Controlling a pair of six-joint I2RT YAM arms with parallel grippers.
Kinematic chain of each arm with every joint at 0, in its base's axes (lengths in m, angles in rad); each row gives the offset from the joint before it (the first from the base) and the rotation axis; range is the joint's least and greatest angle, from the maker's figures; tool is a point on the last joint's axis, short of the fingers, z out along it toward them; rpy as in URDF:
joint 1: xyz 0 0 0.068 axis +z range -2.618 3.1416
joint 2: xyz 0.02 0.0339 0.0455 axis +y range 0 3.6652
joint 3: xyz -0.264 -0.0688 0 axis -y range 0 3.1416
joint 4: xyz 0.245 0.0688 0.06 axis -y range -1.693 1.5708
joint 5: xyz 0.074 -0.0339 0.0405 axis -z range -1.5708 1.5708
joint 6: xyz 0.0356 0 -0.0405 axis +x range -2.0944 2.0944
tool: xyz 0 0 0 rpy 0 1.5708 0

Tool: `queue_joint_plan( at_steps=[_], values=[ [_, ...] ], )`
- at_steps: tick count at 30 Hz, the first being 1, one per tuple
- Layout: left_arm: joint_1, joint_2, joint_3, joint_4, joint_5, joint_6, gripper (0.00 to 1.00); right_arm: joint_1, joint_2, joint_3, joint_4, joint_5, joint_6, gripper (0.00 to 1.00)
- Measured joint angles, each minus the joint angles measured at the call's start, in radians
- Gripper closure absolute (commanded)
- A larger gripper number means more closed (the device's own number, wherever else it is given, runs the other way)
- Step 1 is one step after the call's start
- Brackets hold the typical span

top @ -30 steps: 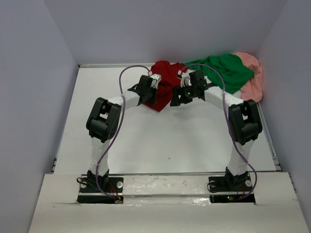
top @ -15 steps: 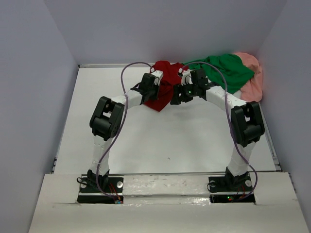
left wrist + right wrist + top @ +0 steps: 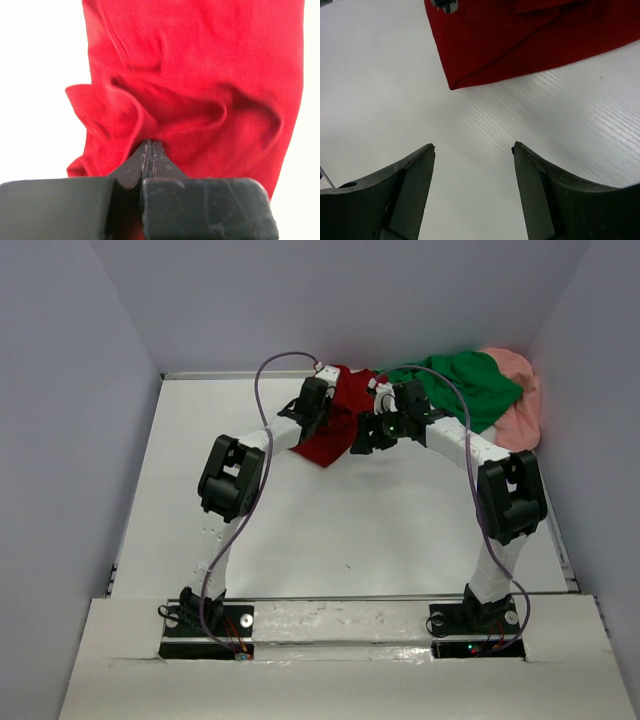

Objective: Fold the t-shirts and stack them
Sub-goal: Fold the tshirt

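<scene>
The dark red t-shirt lies crumpled at the back of the table, filling the left wrist view. My left gripper is shut on a puckered fold of it. My right gripper is open and empty just right of the red shirt, over bare table. The shirt's folded corner lies ahead of its fingers, apart from them. The green t-shirt is bunched at the back right. The salmon pink t-shirt lies partly under it at the far right.
The white table is enclosed by grey walls at the back and both sides. The shirts are piled against the back wall and the right corner. Purple cables loop over both arms.
My left arm has reached farther toward the back wall, its elbow shifting right, with the red cloth in its grip. My right gripper has stayed open and moved little.
</scene>
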Motion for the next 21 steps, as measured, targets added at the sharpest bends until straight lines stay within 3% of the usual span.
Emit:
queue_joint_plan(
  at_steps=[14, 19, 21],
  values=[
    [-0.001, 0.037, 0.294, 0.067, -0.142, 0.095, 1.0, 0.0, -0.005, -0.001, 0.0, -0.015, 0.003, 0.31],
    [-0.001, 0.035, 0.276, 0.049, -0.13, 0.104, 1.0, 0.0, -0.009, -0.002, -0.002, -0.016, 0.002, 0.3],
    [-0.001, 0.008, 0.204, 0.034, -0.108, 0.094, 1.0, 0.0, -0.009, -0.002, -0.003, -0.017, 0.002, 0.3]
  ],
)
